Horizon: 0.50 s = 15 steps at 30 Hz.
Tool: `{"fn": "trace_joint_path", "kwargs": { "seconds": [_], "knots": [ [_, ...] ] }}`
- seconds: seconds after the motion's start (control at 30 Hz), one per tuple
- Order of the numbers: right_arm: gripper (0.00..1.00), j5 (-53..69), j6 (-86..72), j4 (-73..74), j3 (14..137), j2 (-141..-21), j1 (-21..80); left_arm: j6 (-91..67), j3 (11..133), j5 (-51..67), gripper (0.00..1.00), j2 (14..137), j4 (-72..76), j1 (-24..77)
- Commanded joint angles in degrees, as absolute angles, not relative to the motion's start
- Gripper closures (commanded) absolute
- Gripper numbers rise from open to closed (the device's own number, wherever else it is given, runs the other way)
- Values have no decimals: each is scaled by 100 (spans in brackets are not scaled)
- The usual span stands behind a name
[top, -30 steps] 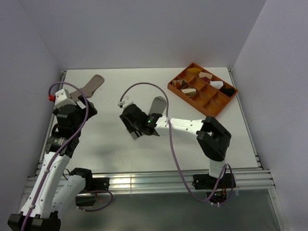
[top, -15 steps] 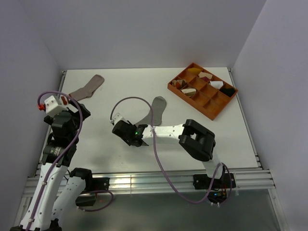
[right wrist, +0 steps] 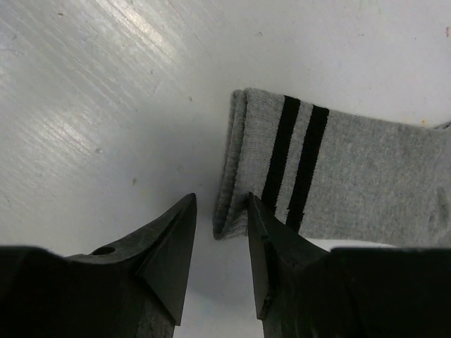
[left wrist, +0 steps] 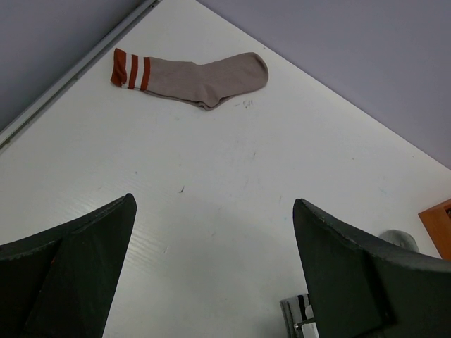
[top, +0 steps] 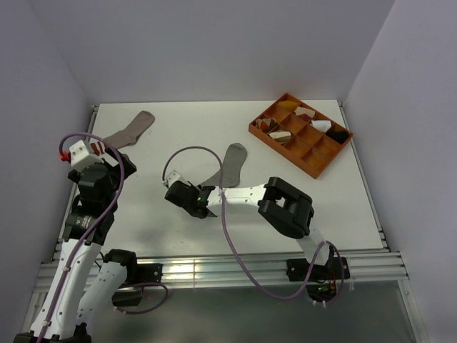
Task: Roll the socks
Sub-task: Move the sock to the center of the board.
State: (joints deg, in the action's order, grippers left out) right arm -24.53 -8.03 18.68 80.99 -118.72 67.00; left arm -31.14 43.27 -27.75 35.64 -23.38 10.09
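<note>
So, on the counter (top: 178, 136) both socks lie flat, neither rolled yet: the pinkish-tan sock (left wrist: 197, 74) near the far-left corner, the grey sock (right wrist: 352, 183) mid-counter. My left hand (left wrist: 213, 204) hangs spread and empty. My right hand (right wrist: 220, 201), jaws narrowed, straddles the grey cuff, not yet pinching.

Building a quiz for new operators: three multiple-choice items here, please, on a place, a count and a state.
1. Where on the table does the pinkish-tan sock lie? A near right corner B far left C centre
2. How many dark stripes cross the cuff of the grey sock? A one B two C four
3. How is the left gripper? A open, empty B shut on a sock C shut, empty
Key: B, it lies by the far left edge; B, two stripes show on the cuff; A, its jaws stand wide apart, nothing between.
</note>
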Motion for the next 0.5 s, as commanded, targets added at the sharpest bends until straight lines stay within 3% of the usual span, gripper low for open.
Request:
{"fn": "trace_joint_path", "kwargs": {
  "seconds": [0.0, 0.23, 0.47],
  "knots": [
    [58, -2549, -809, 1951, 8402, -12023, 6759, -3102, 4315, -2672, 0, 3577, -2136, 993],
    [68, -2452, -905, 2057, 8438, -12190, 6741, -3076, 4315, -2558, 1, 3639, -2127, 993],
    [89, -2145, -1081, 2004, 8350, -12077, 6592, -3199, 4359, -1838, 1, 3998, -2162, 993]
  ]
}}
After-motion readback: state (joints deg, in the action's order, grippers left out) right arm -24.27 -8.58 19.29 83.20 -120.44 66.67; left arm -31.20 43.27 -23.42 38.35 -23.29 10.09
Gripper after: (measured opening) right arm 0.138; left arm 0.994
